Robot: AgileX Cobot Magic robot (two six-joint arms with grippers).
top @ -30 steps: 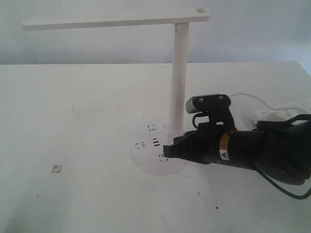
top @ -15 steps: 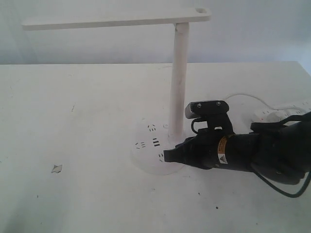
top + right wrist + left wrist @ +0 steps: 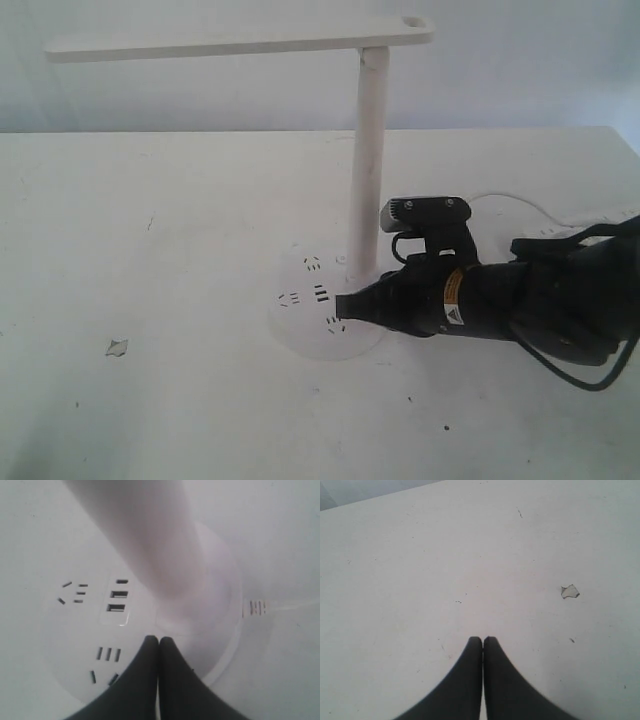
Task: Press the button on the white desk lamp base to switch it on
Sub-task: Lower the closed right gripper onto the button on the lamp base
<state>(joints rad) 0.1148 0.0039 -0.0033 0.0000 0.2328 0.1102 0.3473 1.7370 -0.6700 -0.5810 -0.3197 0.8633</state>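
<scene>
Now, right tool [image 3: 159,639] clenched, tips together, empty, over white desk lamp base [image 3: 75,630] just beside pole [image 3: 150,545]. Base sits on tabletop [image 3: 150,250]. Button hard to see; aim just beside pole foot. You push straight down, soft, short. Do not bump pole. Left tool [image 3: 482,640] clenched too, pole not in its view.

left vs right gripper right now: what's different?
Position: the right gripper has its tips over the white desk lamp base, beside the pole. The left gripper is over bare table, with only a small scrap nearby.
Visibility: the exterior view shows the right gripper but not the left gripper.
Shared: both are black, shut and holding nothing.
</scene>
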